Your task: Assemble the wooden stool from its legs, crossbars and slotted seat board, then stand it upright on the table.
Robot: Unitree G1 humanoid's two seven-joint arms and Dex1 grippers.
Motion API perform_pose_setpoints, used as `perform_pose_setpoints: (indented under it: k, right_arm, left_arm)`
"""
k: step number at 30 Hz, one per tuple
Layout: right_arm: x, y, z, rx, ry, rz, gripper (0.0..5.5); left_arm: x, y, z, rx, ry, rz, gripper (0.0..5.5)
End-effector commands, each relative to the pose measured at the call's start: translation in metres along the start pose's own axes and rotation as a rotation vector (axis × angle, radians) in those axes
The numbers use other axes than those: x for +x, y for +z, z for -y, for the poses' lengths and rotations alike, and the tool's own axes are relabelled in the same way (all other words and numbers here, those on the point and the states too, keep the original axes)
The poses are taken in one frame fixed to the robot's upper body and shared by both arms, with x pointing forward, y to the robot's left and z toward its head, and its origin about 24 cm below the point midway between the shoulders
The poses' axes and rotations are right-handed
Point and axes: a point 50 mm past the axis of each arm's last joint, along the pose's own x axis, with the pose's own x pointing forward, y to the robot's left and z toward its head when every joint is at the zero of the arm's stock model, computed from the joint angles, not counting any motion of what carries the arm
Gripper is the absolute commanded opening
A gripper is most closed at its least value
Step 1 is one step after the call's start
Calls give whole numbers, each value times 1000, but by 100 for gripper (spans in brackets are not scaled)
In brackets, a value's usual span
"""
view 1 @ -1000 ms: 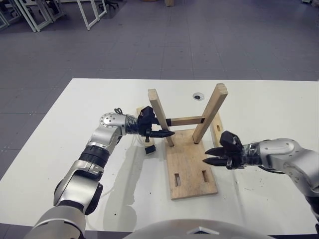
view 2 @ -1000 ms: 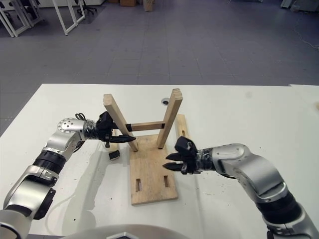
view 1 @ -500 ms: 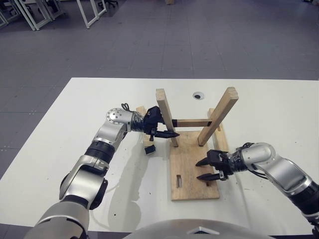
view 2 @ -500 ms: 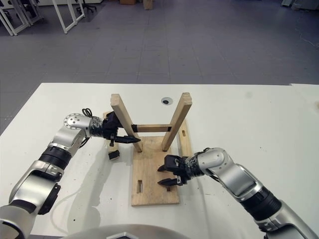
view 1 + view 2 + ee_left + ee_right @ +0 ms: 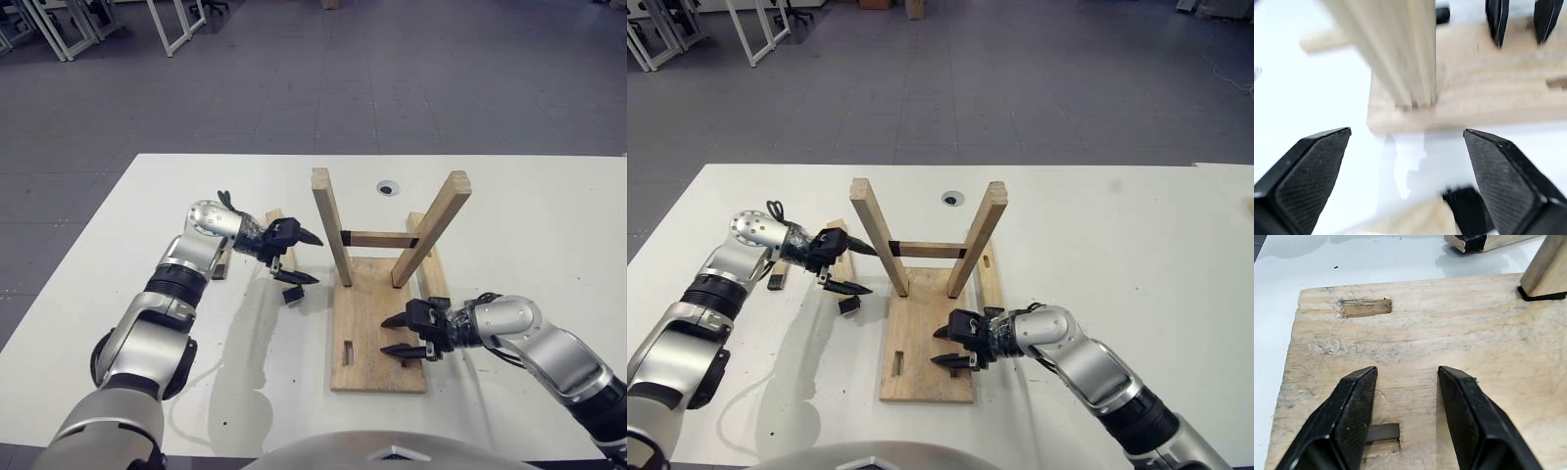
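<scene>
**A:** Stool [image 5: 380,239] status?

**B:** Left gripper [image 5: 315,259] gapes wide and empty, just beside the 2 standing legs [image 5: 330,225]. Right gripper [image 5: 384,335] is poised open over the seat board [image 5: 364,311], flat on the table [image 5: 509,215].

**A:** Advice?

**B:** Pin the board down and leave its 2 free slots [image 5: 1367,307] uncovered.

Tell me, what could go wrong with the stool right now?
1. The legs stand in the seat board with neither hand gripping them. The open left hand sits close beside one leg, so a bump might tip them over.
2. The open right hand is low over the seat board. If it pushes the board, the legs and crossbar could wobble loose.
</scene>
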Motion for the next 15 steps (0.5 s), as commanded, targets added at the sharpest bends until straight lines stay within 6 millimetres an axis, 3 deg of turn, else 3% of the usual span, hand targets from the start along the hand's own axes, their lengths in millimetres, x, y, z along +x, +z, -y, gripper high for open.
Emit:
perform_pose_setpoints:
  k: [1,5,7,9,12,15]
  right_arm:
    - [5,-22,-4,84,-39,-89,232]
    - [9,-20,-2,136,-95,-60,232]
    - [9,-17,-2,146,-96,-46,232]
    - [8,-17,-5,155,-97,-45,232]
    - [9,-18,-10,172,-97,-45,232]
    - [11,-18,-12,181,-101,-41,232]
  left_arm:
    - [-49,25,-30,32,227,-68,426]
    - [-89,89,-62,-44,786,156,426]
    - [-104,114,-56,-147,1038,267,426]
    - [-105,141,-39,-229,1154,389,402]
    - [-55,174,1,-395,954,540,344]
    - [-26,180,19,-472,883,577,299]
